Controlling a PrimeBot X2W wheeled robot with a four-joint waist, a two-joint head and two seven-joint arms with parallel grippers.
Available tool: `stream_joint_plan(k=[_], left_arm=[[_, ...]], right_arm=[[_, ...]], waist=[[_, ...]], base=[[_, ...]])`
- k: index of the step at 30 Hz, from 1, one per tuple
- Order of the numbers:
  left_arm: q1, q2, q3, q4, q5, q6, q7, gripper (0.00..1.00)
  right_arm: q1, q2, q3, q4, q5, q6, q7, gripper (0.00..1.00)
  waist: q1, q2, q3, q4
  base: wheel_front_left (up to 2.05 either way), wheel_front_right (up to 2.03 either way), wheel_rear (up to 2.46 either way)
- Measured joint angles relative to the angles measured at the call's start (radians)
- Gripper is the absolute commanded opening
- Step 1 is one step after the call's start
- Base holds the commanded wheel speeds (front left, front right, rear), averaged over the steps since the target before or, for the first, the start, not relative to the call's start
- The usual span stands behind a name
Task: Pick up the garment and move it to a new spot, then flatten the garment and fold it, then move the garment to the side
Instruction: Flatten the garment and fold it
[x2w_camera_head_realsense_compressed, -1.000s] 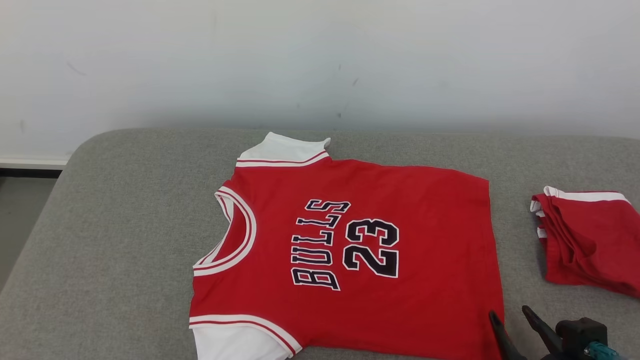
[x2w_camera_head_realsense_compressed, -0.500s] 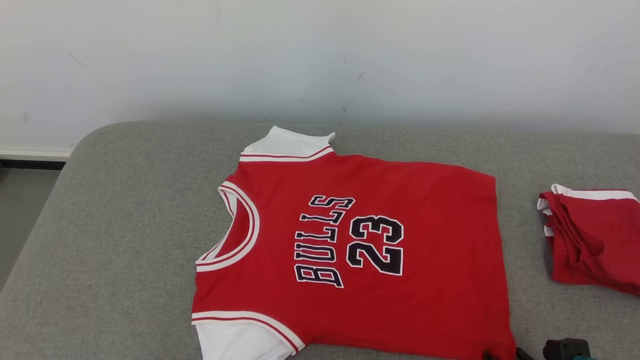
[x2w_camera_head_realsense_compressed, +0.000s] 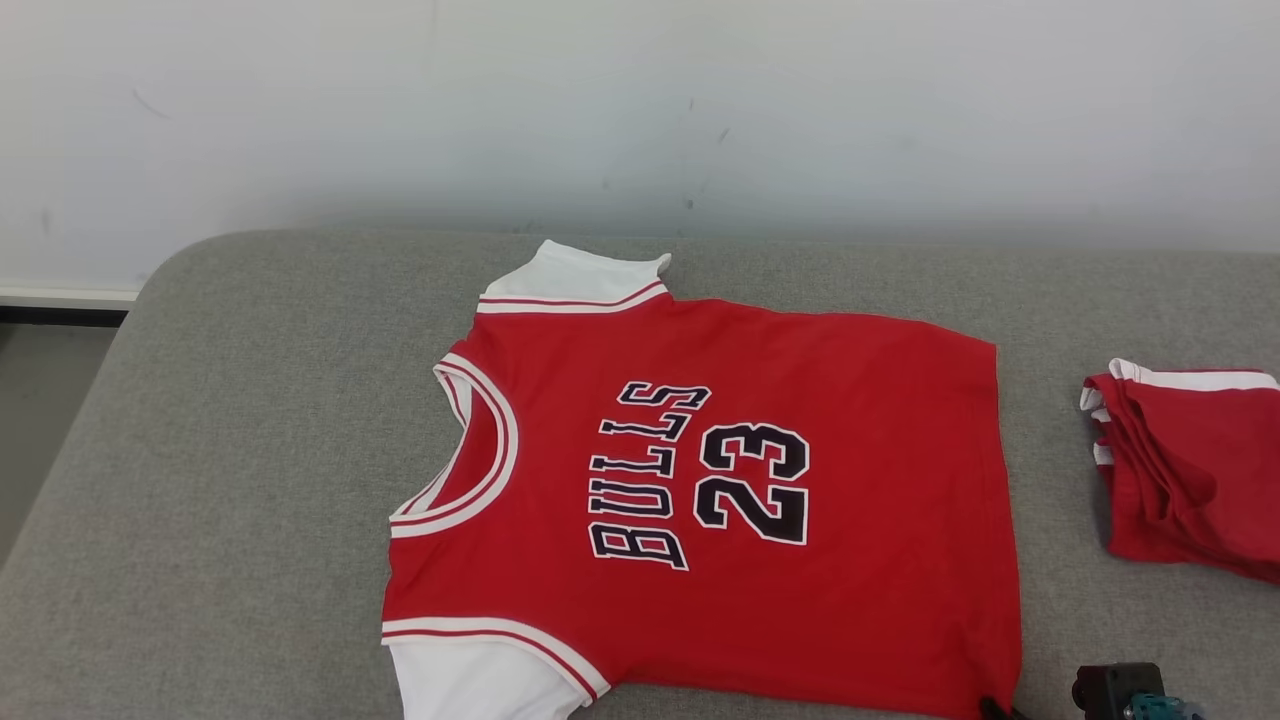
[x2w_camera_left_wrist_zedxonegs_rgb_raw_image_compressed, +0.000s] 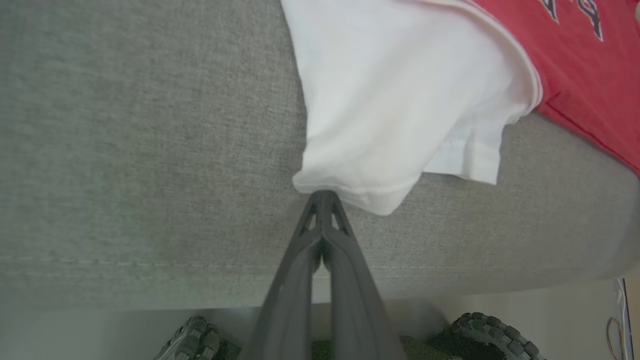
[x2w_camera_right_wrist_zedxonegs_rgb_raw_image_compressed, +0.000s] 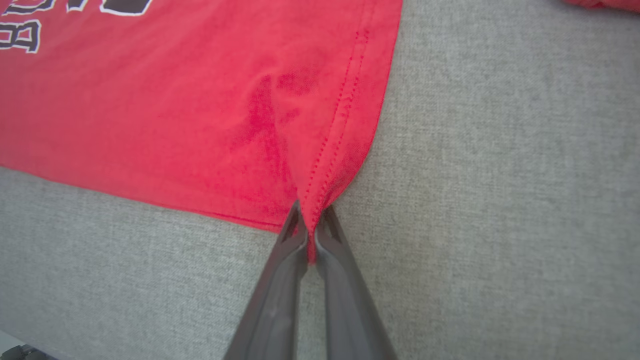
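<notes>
Plainly, "BULLS" and "23" read in dark, white-edged letters across the red short-sleeved cloth jersey (x2w_camera_head_realsense_compressed: 860, 420), spread flat midway on the grey woven-fabric surface (x2w_camera_head_realsense_compressed: 250, 450), collar leftward. Bare grey stretched left of it and behind it up to the white wall (x2w_camera_head_realsense_compressed: 640, 100); a folded red-and-white garment (x2w_camera_head_realsense_compressed: 1190, 470) sat apart at right. The right fingers (x2w_camera_right_wrist_zedxonegs_rgb_raw_image_compressed: 277, 295) pinched the jersey's red hem corner by the front edge. The left fingers (x2w_camera_left_wrist_zedxonegs_rgb_raw_image_compressed: 345, 280) were pressed together, tips at the hem of the near white sleeve (x2w_camera_left_wrist_zedxonegs_rgb_raw_image_compressed: 400, 100); whether cloth was caught, I could not tell.
</notes>
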Motion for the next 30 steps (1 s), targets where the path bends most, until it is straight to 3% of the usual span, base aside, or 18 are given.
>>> stream_joint_plan(k=[8,13,14,15,16,17,30], left_arm=[[0.0,0.004,-0.011,-0.001,-0.002,-0.017,0.0,0.0],[0.001,0.036,-0.011,-0.017,0.022,-0.015,0.0,0.0],[0.0,0.038,-0.01,-0.02,0.025,-0.01,0.0,0.04],[0.0,0.04,-0.008,-0.023,0.026,-0.006,0.0,0.31],[0.001,0.04,-0.005,-0.023,0.025,-0.006,0.0,0.81],[0.001,0.04,-0.004,-0.024,0.023,-0.007,0.0,1.0],[-0.002,0.029,-0.013,-0.006,0.009,-0.017,0.009,1.0]], right_arm=[[-0.001,-0.004,-0.002,-0.003,0.0,0.002,0.007,0.0],[-0.001,-0.005,-0.008,-0.003,0.001,0.001,0.006,0.0],[-0.001,-0.006,-0.009,-0.003,0.001,0.001,0.006,0.0],[-0.001,-0.006,-0.008,-0.003,0.001,0.001,0.006,0.0],[-0.001,-0.006,-0.008,-0.003,0.001,0.001,0.006,0.0],[-0.001,-0.006,-0.008,-0.003,0.001,0.001,0.006,0.0],[-0.002,-0.006,-0.002,-0.004,0.001,0.001,0.007,0.0]], waist=[[0.0,0.0,0.002,0.004],[0.0,0.0,-0.002,0.01],[0.0,0.0,-0.004,0.012],[0.0,0.0,-0.005,0.014],[0.0,0.0,-0.007,0.015],[0.0,0.0,-0.008,0.016],[0.0,0.0,-0.012,0.011]], base=[[0.0,0.0,0.0],[0.0,0.0,0.0],[0.0,0.0,0.0],[0.0,0.0,0.0],[0.0,0.0,0.0],[0.0,0.0,0.0],[0.0,0.0,0.0]])
